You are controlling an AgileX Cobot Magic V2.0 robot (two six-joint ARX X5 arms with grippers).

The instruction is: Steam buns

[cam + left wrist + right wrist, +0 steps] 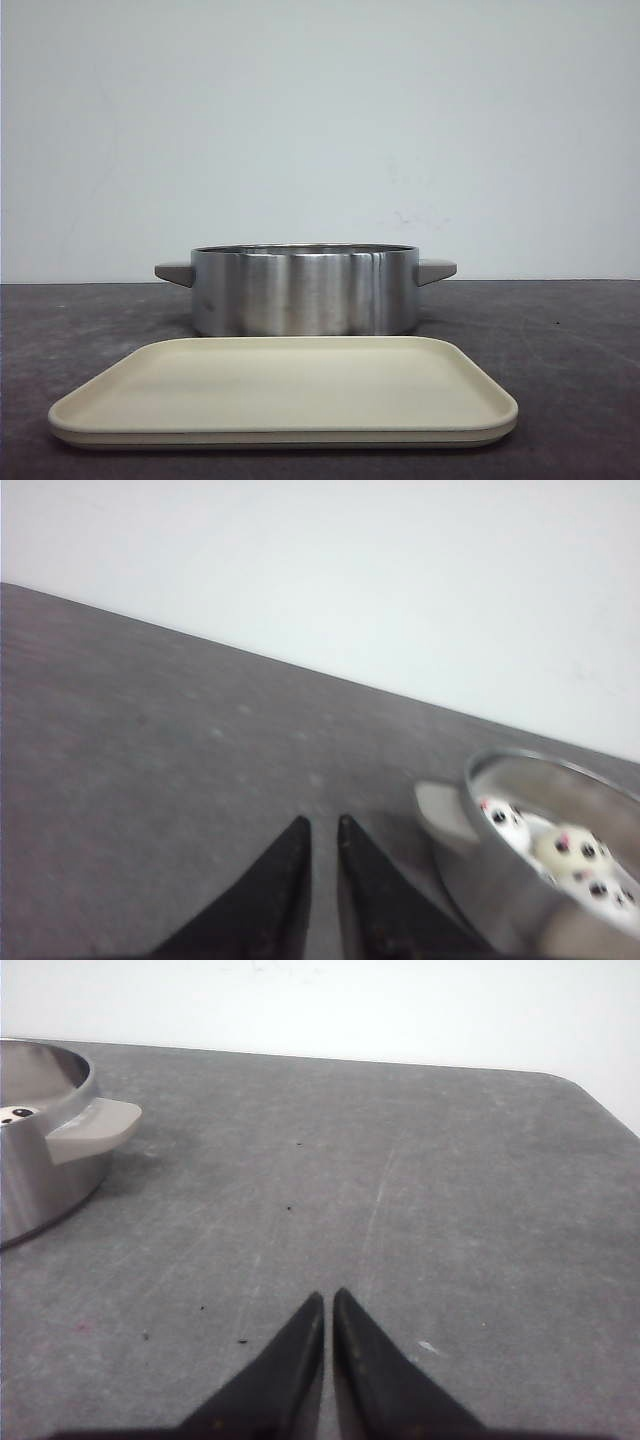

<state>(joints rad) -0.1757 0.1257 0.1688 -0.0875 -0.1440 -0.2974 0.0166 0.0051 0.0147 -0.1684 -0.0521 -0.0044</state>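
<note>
While both claws are empty, I note buns (565,852) inside steel pot (303,290), lower right of left wrist frame; hidden in front view. Tray (285,392) bare, lower centre. Left gripper (322,830) nearly together, empty; right gripper (328,1302) likewise. I judge buns soft, light, easily dented: grip low across dome sides, gentle squeeze

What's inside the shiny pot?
Panda-faced buns sit inside the steel pot. The left wrist view shows about three white faces. The pot's wall hides its far side, so more may be there. From the front, the rim hides them all.
</note>
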